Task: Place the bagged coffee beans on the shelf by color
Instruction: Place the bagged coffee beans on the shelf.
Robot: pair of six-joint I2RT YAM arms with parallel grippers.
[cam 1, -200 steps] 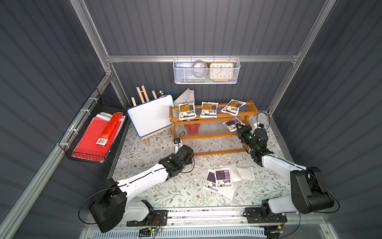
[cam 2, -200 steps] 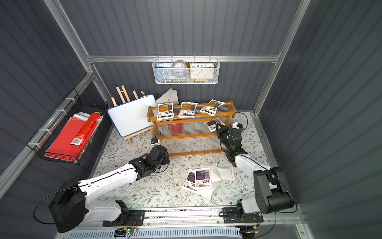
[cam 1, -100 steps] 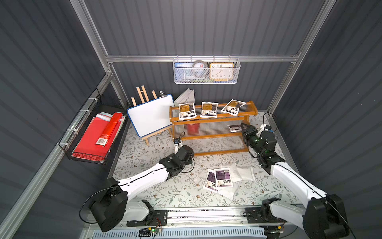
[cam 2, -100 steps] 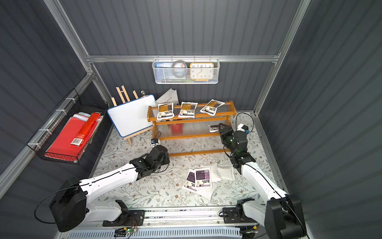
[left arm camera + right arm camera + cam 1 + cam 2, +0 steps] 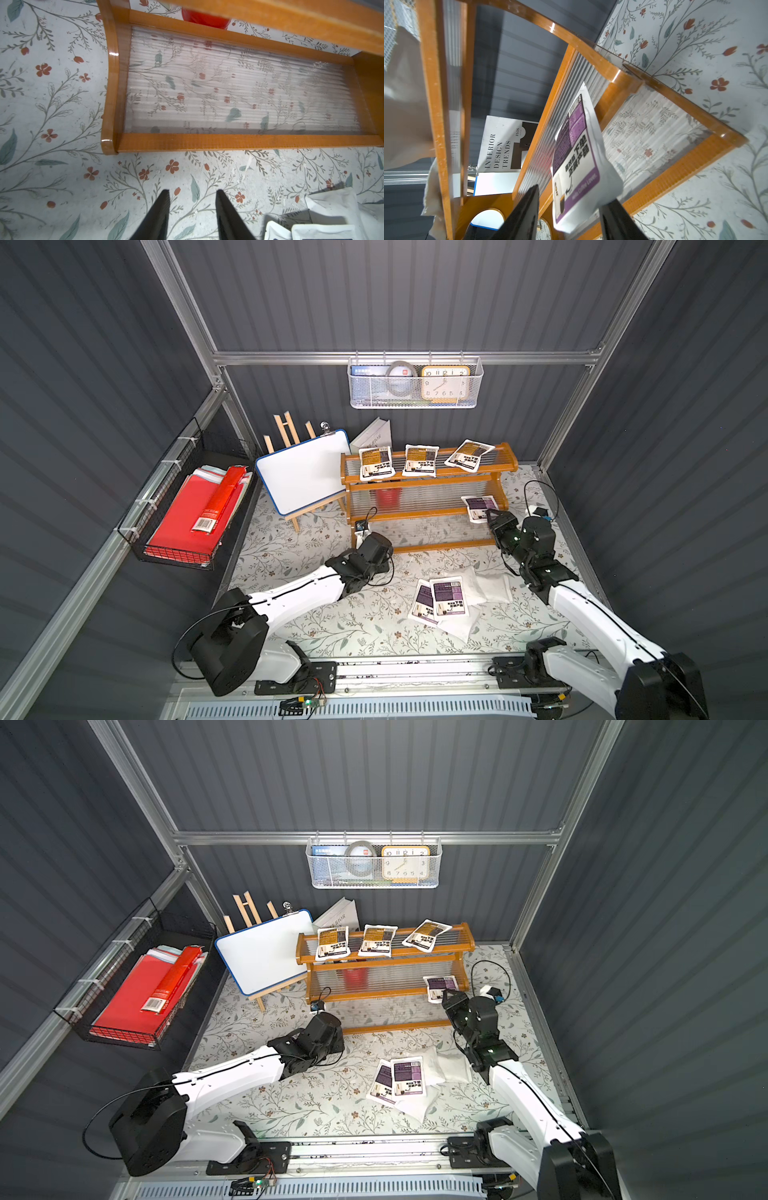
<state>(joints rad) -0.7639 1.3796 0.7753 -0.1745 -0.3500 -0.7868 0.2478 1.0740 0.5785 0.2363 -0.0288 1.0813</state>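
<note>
Right gripper [image 5: 569,194] is up at the right end of the shelf [image 5: 440,481], fingers spread. The purple pouch [image 5: 480,506] lies flat on the middle tier directly ahead of it. In the right wrist view we see a gap between one finger and the pouch edge, so we call that hand open and not clamping. The pouch's long axis runs front to back across the tier, with the gripper at the pouch's front right corner. Its near end appears to hang over the front rail, between the fingers.

Three brown pouches [image 5: 419,460] line the top tier, and the bottom tier is bare.

Here is the relation that matters. The pile [image 5: 478,591] sits on the floor mat in front of the shelf, between the two arms and well below the right gripper, back toward its base. Two purple fronts [image 5: 446,597] lie on the pile's left side, long axes roughly toward the shelf, with white backs beside them.

Left gripper [image 5: 192,193] hangs low over the mat in front of the bottom tier, fingers apart and empty. The pile's corner shows just off to its side in the left wrist view.

We'd judge the left hand nearer the purple pair. The left is low and free. The right must first back straight out, or it risks dragging that overhanging end off the tier.
</note>
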